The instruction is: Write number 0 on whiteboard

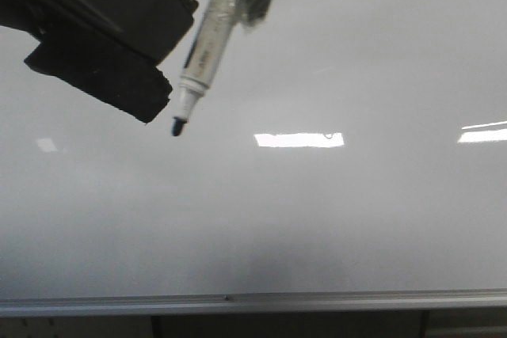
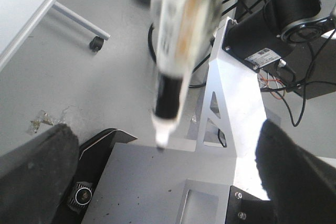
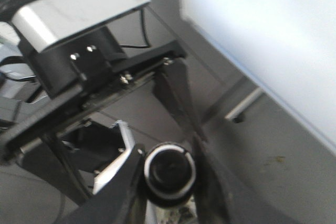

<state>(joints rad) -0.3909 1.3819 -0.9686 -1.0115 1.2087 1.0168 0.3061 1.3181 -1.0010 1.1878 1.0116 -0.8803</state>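
Observation:
The whiteboard (image 1: 317,219) fills the front view, with its silver rail (image 1: 253,303) along the near edge. A white marker (image 1: 207,45) with a black tip (image 1: 177,126) hangs slanted over the board's left half; I cannot tell if the tip touches. My right gripper (image 3: 169,178) is shut on the marker's butt end (image 3: 169,174). My left gripper (image 2: 163,182) is open with its fingers (image 2: 37,177) wide apart, and the marker (image 2: 176,51) shows beyond them. It is the black mass (image 1: 95,29) just left of the marker. No clear 0 shows; a tiny dark mark (image 1: 327,135) sits by a reflection.
Bright rectangular light reflections (image 1: 299,139) lie on the board. The wrist views look off the board at grey floor (image 2: 105,77), the robot's metal base plate (image 2: 157,182), a black motor (image 2: 294,9) with cables, and a caster leg (image 2: 94,43).

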